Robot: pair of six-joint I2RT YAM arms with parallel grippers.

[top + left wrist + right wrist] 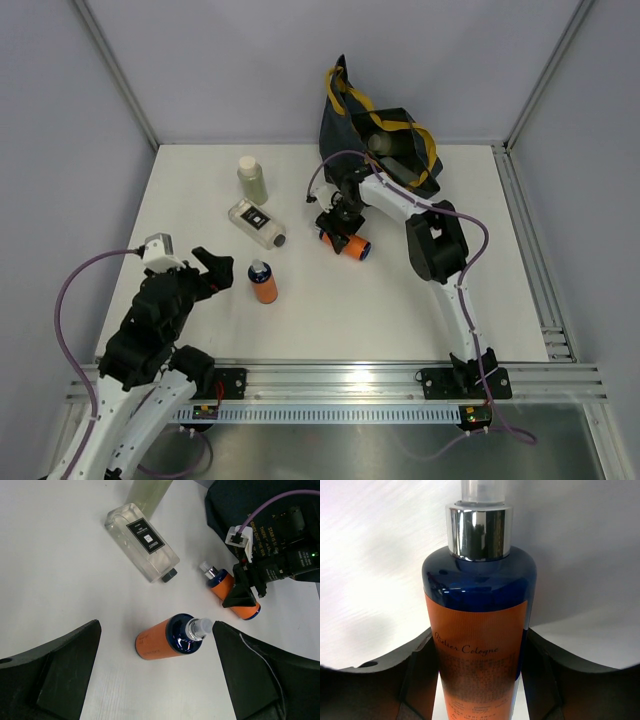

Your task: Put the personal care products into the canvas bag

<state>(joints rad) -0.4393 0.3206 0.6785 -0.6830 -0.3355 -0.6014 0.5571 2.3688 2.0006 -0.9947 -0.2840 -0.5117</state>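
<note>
Bottle [353, 244], orange and lying on the bench [400, 300] near the bag [345, 125], looks hard, light and slippery, so the right hand [340, 234] is clamped round its fat middle, left hand [214, 270] wide apart.

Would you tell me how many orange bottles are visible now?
2. The upright orange bottle stands on the table; the lying orange bottle is clasped by the right gripper before the canvas bag. Others may hide inside.

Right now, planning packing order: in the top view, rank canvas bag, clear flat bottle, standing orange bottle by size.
1. canvas bag
2. clear flat bottle
3. standing orange bottle, foreshortened from above
</note>
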